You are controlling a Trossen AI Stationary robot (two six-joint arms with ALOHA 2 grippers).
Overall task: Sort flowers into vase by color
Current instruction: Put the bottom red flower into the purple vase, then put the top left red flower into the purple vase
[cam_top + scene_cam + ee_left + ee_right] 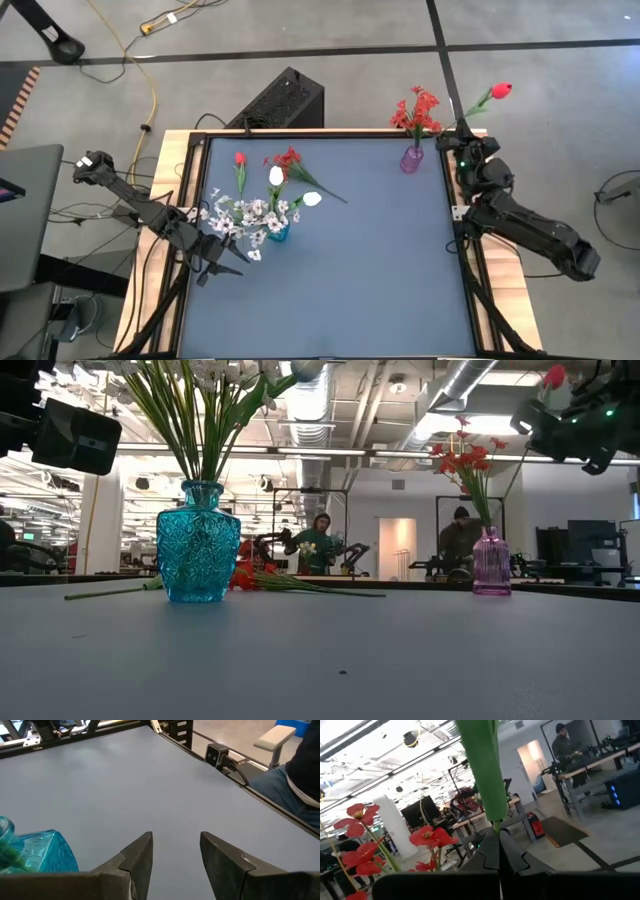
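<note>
Red tulip point(500, 91) clamped in R gripper point(464, 133), beside purple vase point(411, 159).

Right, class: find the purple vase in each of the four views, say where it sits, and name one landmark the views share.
High view: the purple vase stands at the mat's far right corner, beside the right gripper.
Low view: the vase is right of centre, red flowers rising from it.
Left wrist view: not in it.
Right wrist view: the vase is hidden; only its red flowers show.
Shared landmark: the red flowers.
</note>
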